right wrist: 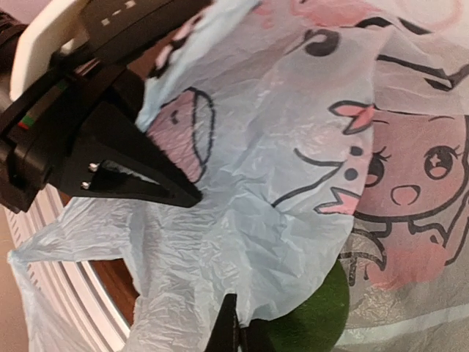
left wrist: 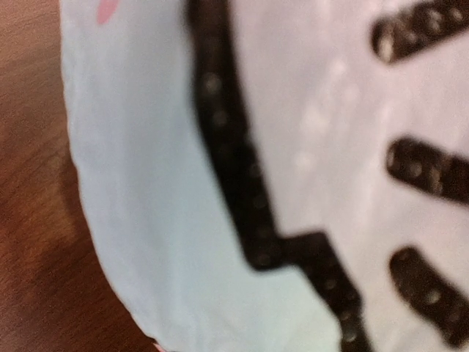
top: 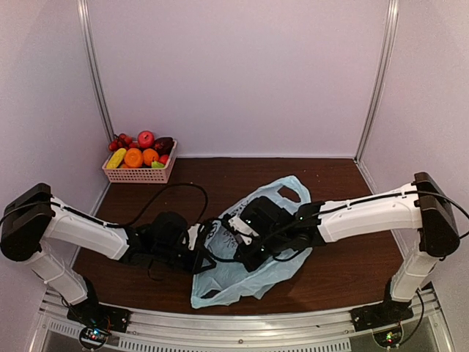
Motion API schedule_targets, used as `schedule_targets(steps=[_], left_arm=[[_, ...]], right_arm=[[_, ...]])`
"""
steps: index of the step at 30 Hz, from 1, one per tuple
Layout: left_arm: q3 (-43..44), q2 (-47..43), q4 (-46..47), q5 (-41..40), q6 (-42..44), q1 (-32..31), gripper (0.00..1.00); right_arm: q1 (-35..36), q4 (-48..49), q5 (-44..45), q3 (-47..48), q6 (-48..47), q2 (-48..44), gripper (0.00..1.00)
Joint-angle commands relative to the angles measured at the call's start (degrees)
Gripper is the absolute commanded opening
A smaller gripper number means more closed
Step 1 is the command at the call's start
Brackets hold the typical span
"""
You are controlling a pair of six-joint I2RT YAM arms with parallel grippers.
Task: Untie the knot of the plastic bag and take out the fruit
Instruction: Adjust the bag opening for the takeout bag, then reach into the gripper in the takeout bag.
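The plastic bag (top: 242, 286) is pinched tight by the left gripper (right wrist: 189, 196) and the right gripper (right wrist: 231, 331). A green fruit (right wrist: 316, 323) peeks out. I think they should pull the bag open next.

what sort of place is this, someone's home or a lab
Probably a robot test booth, not a home: plain pale panel walls on silver metal posts enclose a dark brown wooden table, with two white-and-black robot arms bolted to its near rail.
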Motion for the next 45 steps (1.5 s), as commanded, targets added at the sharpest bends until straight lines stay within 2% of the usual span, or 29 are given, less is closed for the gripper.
schedule_targets(steps=[1,6,16,23,24,30,33,36,41,45], left_arm=[[1.19,0.84,0.12,-1.24,0.44,-0.21,0.0],[0.83,0.8,0.1,-1.45,-0.04,-0.21,0.0],[0.62,0.74,-0.55,-2.45,-0.44,-0.19,0.0],[0.01,0.27,-0.67,-2.79,-0.7,-0.21,0.0],[-0.08,0.12,-0.69,-2.84,-0.66,-0.19,0.0],[-0.11,-0.62,-0.16,-2.3,0.49,-0.19,0.0],[-0.15,-0.94,-0.27,-2.39,0.8,-0.2,0.0],[-0.4,-1.21,-0.17,-2.67,0.65,-0.16,0.0],[-1.07,-1.57,0.08,-2.77,0.18,-0.21,0.0],[-0.98,-1.96,-0.32,-2.94,0.18,-0.2,0.0]], right_arm=[[2.98,1.2,-1.85,1.54,0.21,1.4,0.0],[5.64,-1.32,0.04,3.22,-0.28,5.93,0.0],[9.13,-9.1,9.64,7.63,-0.44,11.63,0.0],[9.42,-10.89,17.62,7.0,4.23,11.26,0.0],[9.3,-10.58,17.69,7.01,4.32,10.53,0.04],[9.16,-5.21,9.82,5.84,3.45,2.21,0.53],[9.19,-2.48,6.23,4.01,3.97,-2.31,0.69],[8.78,-2.23,8.26,2.2,5.1,-5.84,0.76],[5.85,-6.7,15.27,1.33,8.59,-5.78,0.76],[3.76,-8.54,17.56,0.93,10.34,-4.45,0.75]])
